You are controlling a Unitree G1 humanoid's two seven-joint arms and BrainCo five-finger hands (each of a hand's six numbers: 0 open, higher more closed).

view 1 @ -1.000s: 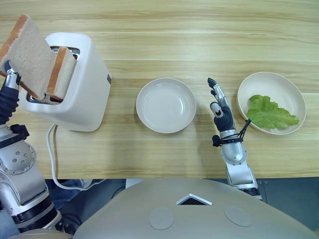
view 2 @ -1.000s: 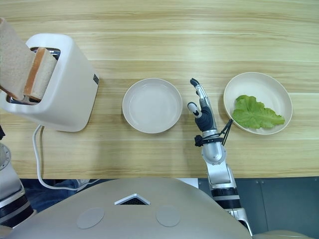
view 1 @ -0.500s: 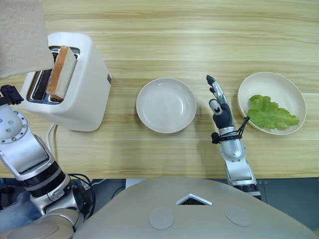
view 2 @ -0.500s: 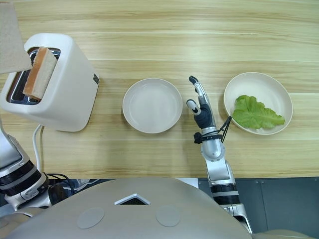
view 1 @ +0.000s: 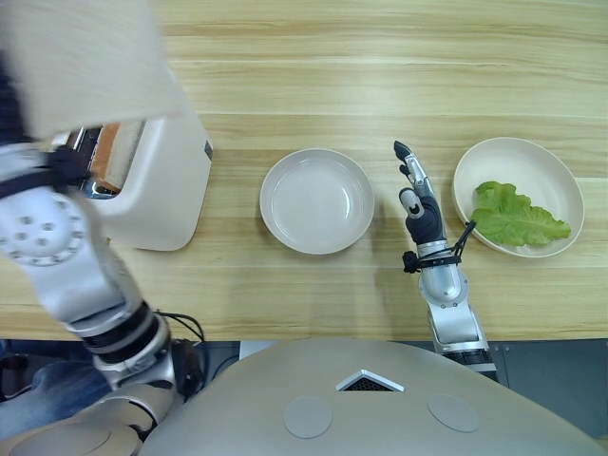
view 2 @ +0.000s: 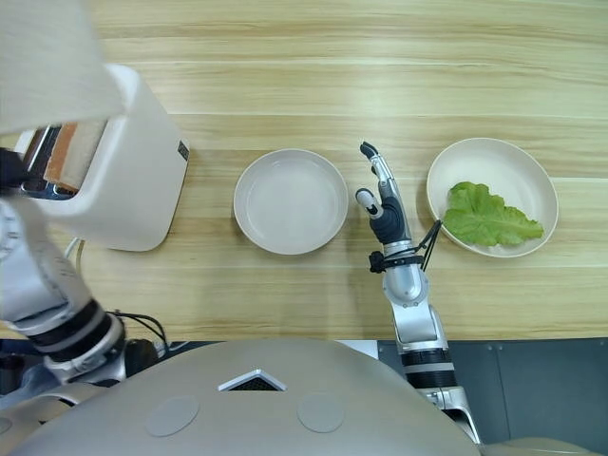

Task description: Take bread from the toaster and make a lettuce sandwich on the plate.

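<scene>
Found bread slice [view 1: 85, 57] aloft at upper left, above white toaster [view 1: 166, 190], gripped by left hand [view 1: 11, 109], itself largely hidden behind it. Noted second slice [view 1: 119, 152] standing in toaster slot. Recorded right hand [view 1: 418, 204] between empty plate [view 1: 316, 200] and far-right plate [view 1: 518, 161], fingers extended, holding nothing. Logged lettuce leaf [view 1: 518, 216] lying in far-right plate.

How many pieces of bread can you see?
2. One slice is up in the air at the top left, above the toaster. The other slice sits in a toaster slot. The raised slice covers part of the toaster, so more could be hidden.
</scene>
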